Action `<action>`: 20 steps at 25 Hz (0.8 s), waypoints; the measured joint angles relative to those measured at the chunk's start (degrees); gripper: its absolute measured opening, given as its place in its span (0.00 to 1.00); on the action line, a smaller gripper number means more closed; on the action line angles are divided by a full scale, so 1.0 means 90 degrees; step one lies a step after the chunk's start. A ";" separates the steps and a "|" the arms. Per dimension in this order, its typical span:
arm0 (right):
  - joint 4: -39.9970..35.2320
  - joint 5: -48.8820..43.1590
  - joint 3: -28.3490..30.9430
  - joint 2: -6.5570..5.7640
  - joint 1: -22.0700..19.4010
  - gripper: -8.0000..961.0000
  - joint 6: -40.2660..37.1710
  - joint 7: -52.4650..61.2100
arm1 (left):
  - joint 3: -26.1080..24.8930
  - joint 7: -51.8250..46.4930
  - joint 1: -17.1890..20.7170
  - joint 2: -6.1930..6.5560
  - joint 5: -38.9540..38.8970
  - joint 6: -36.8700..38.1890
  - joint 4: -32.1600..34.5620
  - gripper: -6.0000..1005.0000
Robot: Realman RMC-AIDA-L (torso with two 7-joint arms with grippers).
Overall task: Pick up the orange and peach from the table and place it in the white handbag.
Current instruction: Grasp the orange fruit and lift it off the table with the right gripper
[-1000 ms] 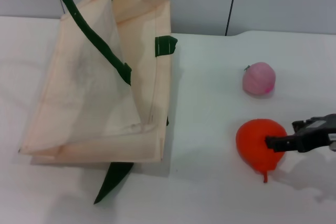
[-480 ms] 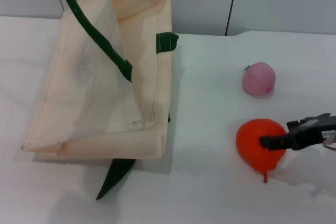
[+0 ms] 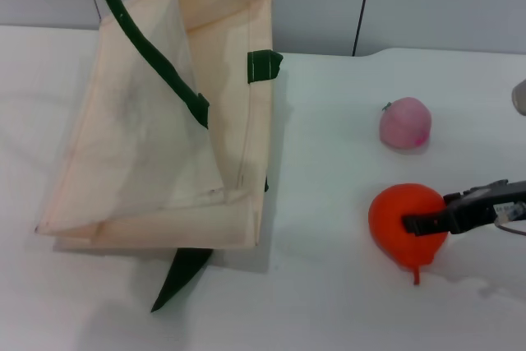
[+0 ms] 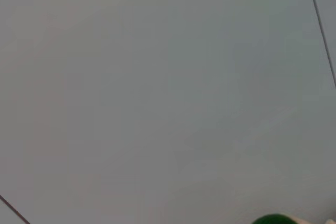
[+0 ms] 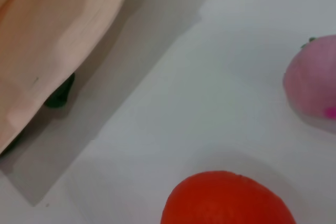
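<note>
**Right pincer at the orange**

Right pincer (image 3: 423, 223) reaches in from the robot's right, its dark finger lying across the near side of the orange (image 3: 404, 221). Only one finger shows clearly, so I cannot tell if the pincer is spread or already pinching. The orange sits on the worktop (image 3: 329, 302), pointed tip toward the camera. The peach (image 3: 405, 123) is beyond it, apart and untouched. The white handbag (image 3: 156, 145) stands well to the left, mouth held up by its green handles (image 3: 144, 55); the left pincer isn't in view, and its wrist camera shows only blank wall.

Risks, as I judge them:
- The orange is glossy and rounded, so an off-centre pinch could squirt it out sideways, possibly rolling into the peach.
- A grip near the tapered tip would likely slip on the lift.
- The bag is soft fabric; if the handles sag, the mouth could close and the fruit land on the outside panel.
</note>
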 joint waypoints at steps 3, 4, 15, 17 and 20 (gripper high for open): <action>0.0136 -0.0010 0.0016 -0.0002 0.0087 0.92 -0.0094 -0.0007 | 0.0000 -0.0001 -0.0010 -0.0001 0.0000 0.0000 -0.0002 0.13; 0.0213 -0.0011 0.0020 -0.0003 0.0123 0.92 -0.0123 -0.0019 | 0.0000 -0.0001 -0.0012 -0.0002 0.0000 0.0000 -0.0002 0.13; 0.0937 0.0015 0.0022 -0.0006 0.0541 0.89 -0.0143 -0.0249 | 0.0010 -0.0002 -0.0015 -0.0001 -0.0009 0.0002 -0.0002 0.13; 0.0894 0.0016 0.0081 -0.0013 0.0542 0.87 -0.0103 -0.0248 | 0.0010 -0.0002 -0.0014 -0.0001 -0.0007 0.0005 -0.0002 0.13; 0.0850 -0.0007 0.0255 -0.0020 0.0557 0.82 -0.0017 -0.0247 | 0.0010 -0.0002 -0.0009 -0.0001 -0.0006 0.0013 -0.0002 0.13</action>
